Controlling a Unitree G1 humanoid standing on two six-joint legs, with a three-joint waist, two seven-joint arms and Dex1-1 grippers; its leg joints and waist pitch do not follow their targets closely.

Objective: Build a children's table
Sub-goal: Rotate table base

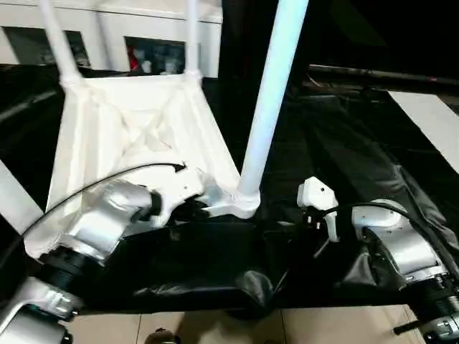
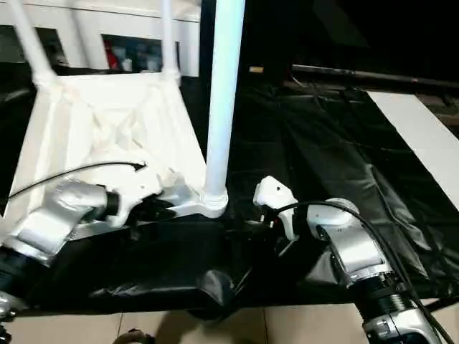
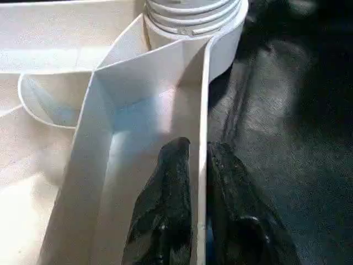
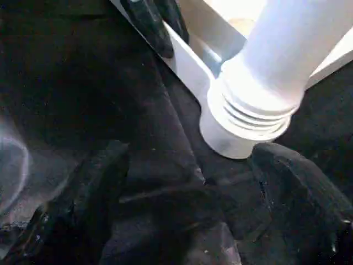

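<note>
The children's table lies upside down on black cloth, its white ribbed tabletop [image 1: 143, 122] facing up. A long white leg [image 1: 269, 100] stands in the near right corner socket [image 1: 246, 201]. Two more legs [image 1: 57, 43] [image 1: 192, 36] rise from the far corners. My left gripper [image 3: 198, 154] is shut on the tabletop's thin rim wall just beside that near socket, one black finger on each side of it. My right gripper [image 4: 190, 157] is open on the cloth, its fingers spread wide in front of the socket's base [image 4: 242, 127] without touching it.
The black cloth [image 1: 344, 143] covers the work surface and hangs over its front edge above a tiled floor [image 1: 215, 326]. A white cabinet [image 1: 107, 36] stands behind. A white strip [image 1: 430, 122] lies at the far right, and a white tube [image 1: 14, 193] crosses the left edge.
</note>
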